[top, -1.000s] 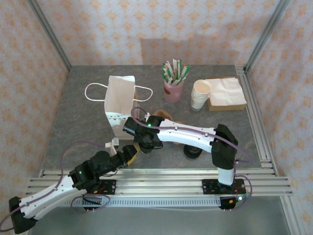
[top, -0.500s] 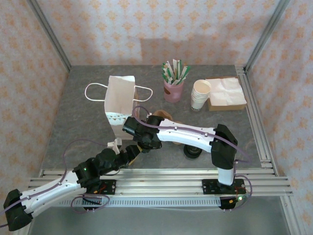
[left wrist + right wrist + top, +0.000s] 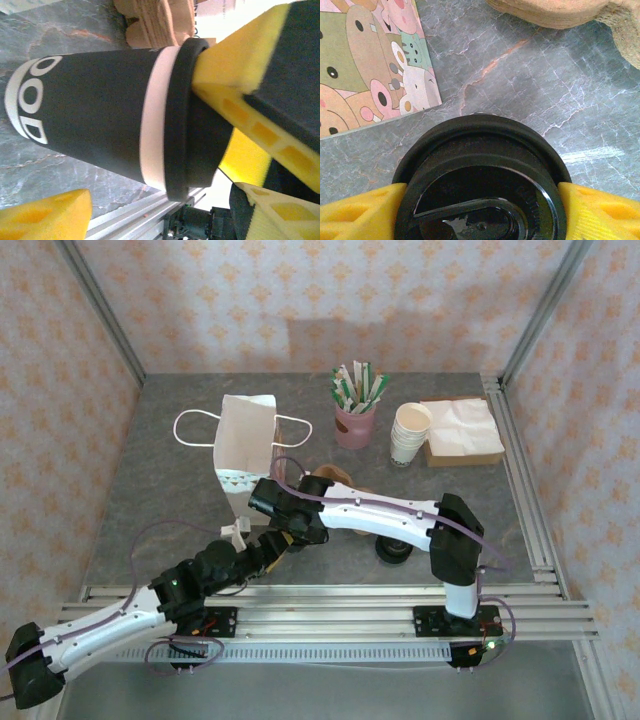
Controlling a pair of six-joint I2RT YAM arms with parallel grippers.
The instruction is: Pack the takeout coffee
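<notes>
Proceeding from the left.

Left gripper point(image 3: 268, 546): released, jaws apart. The coffee point(image 3: 95, 115) lies straight ahead of it, side-on. One finger point(image 3: 45, 215) runs alongside the cup wall, with bare table point(image 3: 160, 490) showing in the gap between them. No contact on that side; the other side cannot be told.

Bag point(image 3: 245, 440): standing, handles spread to either side, just ahead and to the left of both grippers. From the right wrist, its cartoon-printed face stands close beyond the lid point(image 3: 480, 145), not touching.

Coffee: dark cup, white lettering, white band beneath a black domed lid. It sits between the two grippers, near the foot of the bag. Whether its base rests on the table cannot be told.

Right gripper point(image 3: 480, 210): clenched on the coffee at the lid, one yellow pad point(image 3: 360, 212) pressed against each side of the rim. It holds the lid from above; the left gripper faces the cup body from the side.

Carrier point(image 3: 333, 477): brown pulp, on the table just beyond the right gripper and to its right, apart from the coffee.

Second cup point(image 3: 393, 550): dark, partly under the right forearm, back toward that arm's base.

Far beyond the right gripper, to its right, in a row: pink pot point(image 3: 354, 426) of sticks, white cups point(image 3: 410, 435), napkins point(image 3: 462, 425).
</notes>
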